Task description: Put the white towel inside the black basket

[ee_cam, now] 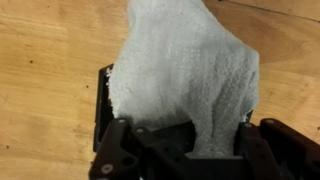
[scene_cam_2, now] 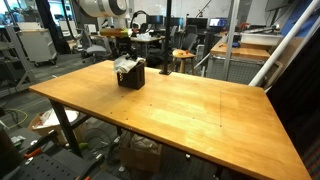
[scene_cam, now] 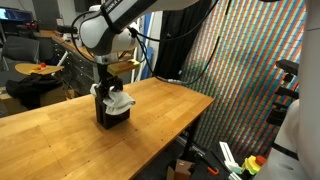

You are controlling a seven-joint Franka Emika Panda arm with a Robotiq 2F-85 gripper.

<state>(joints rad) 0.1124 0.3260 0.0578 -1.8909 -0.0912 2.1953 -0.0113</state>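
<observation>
The white towel (ee_cam: 185, 75) lies heaped on the mouth of the black basket (ee_cam: 103, 95), straight beneath the gripper (ee_cam: 195, 140). In the wrist view it runs from the jaws toward 12 o'clock, with the basket wall showing at 9 o'clock. Cloth hides the fingertips, so I cannot tell whether the jaws pinch it or stand apart. The basket sits on the tabletop (scene_cam: 60, 130). The coming move looks like opening the jaws to release the towel.

One white towel (ee_cam: 185, 70), one black basket (scene_cam_2: 130, 77) and one wooden table (scene_cam_2: 190, 110) are visible.

Light wooden table (scene_cam_2: 200, 105), a small black basket (scene_cam_2: 130, 78) upright on it near one edge.
</observation>
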